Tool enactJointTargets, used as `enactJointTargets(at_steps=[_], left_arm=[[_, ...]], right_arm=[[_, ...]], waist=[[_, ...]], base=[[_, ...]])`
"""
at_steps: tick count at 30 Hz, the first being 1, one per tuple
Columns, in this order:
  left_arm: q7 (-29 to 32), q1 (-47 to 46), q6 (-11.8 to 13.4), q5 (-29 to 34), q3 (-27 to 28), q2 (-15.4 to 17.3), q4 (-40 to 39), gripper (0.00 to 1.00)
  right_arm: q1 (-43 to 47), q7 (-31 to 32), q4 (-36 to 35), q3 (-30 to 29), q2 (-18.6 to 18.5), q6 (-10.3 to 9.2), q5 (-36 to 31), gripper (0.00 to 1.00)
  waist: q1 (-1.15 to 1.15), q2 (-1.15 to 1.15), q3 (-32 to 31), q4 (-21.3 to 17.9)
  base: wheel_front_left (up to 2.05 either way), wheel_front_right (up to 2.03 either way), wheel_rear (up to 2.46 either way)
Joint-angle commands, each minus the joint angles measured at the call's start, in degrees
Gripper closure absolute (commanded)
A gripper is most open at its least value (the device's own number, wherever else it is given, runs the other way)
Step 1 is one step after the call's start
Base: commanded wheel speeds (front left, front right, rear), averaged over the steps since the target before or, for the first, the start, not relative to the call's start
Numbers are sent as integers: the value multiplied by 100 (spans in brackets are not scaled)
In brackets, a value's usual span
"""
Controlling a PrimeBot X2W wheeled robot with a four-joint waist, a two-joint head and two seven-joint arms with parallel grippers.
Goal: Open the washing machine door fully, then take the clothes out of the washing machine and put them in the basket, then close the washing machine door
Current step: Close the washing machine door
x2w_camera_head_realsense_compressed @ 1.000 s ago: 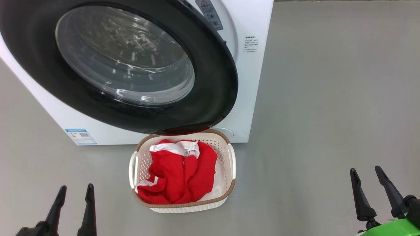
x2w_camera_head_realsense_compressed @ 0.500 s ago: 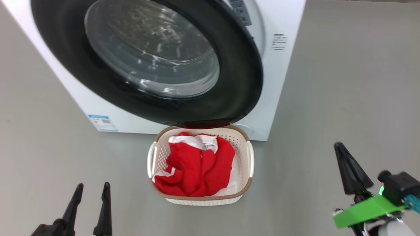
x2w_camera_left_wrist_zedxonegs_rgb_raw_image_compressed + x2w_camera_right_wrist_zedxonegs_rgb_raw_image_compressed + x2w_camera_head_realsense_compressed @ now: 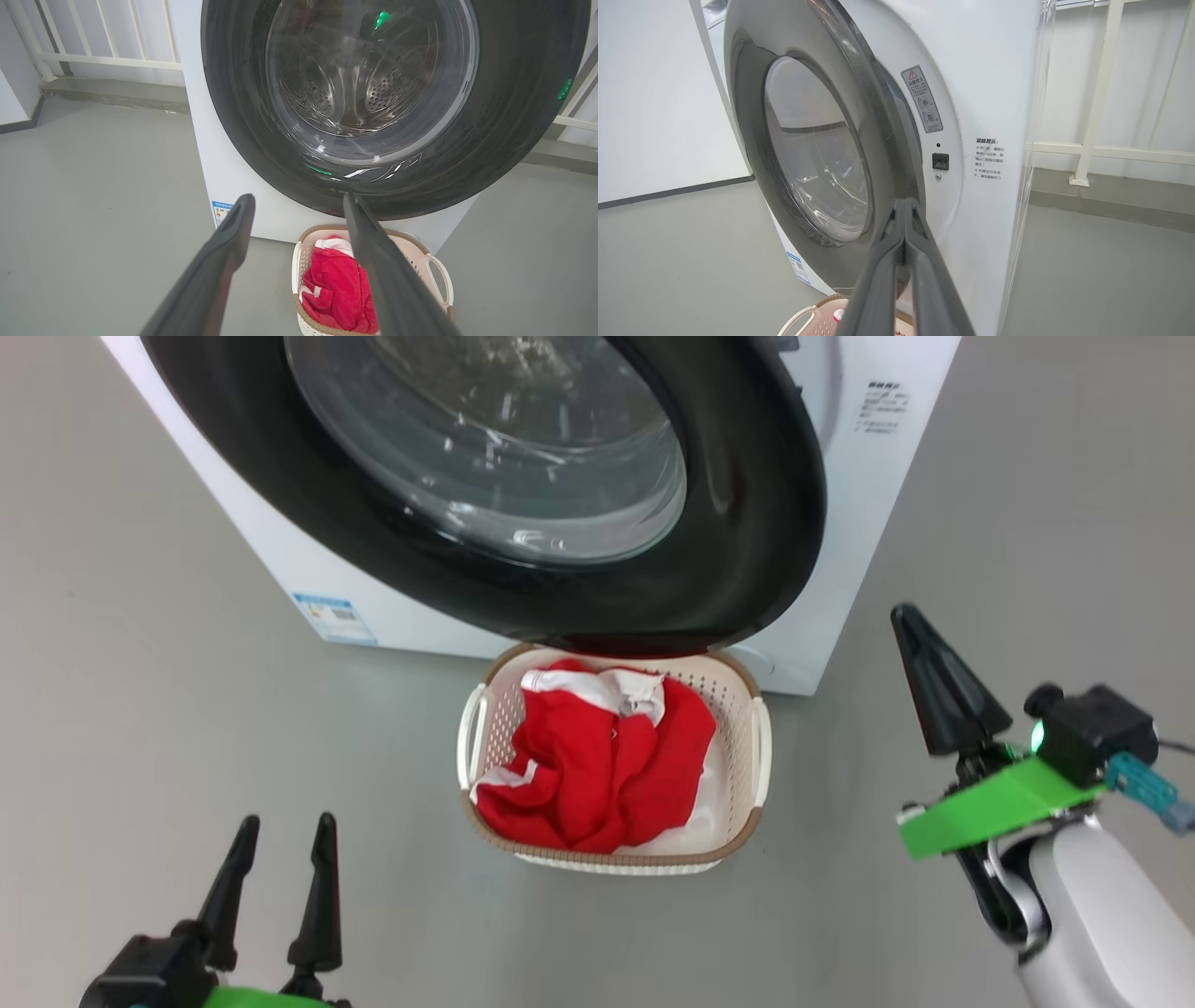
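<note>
Red crumpled clothes [image 3: 597,775] fill a cream perforated basket [image 3: 728,705] below the glossy black washing machine door [image 3: 747,523].
Soft, white-trimmed fabric lies bunched inside the rectangular plastic basket. Its long axis runs along the front of the white washing machine [image 3: 859,551], and its far side sits under the door's lower rim on the smooth grey floor [image 3: 140,709]. The round door, with a bulging clear glass bowl, stands swung out from the front panel, leaving a gap at its free edge. The left tool [image 3: 286,821], fingers spread and empty, sits low, left of the basket and well apart. The right tool [image 3: 907,621], its tapered dark fingers pressed together on nothing, points up near the door's right edge; whether it touches the door cannot be told.
</note>
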Motion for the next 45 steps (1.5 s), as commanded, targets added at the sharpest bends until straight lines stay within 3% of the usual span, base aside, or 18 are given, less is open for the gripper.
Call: enactJointTargets(at_steps=[1,21,45], left_arm=[[-70,-244,-32,13,125,39,-156,0],[-70,-763,-32,-241,-321,15,-70,0],[-70,-1175,-32,-459,-808,14,-95,0]], right_arm=[[-341,-36,-34,205,-59,35,37,100],[-1603,-36,671,585,-152,35,112,100],[-2745,-36,774,-119,-332,35,69,100]], waist=[[0,0,242,113],[0,0,926,510],[0,0,1553,851]], base=[[0,0,0],[0,0,0],[0,0,0]])
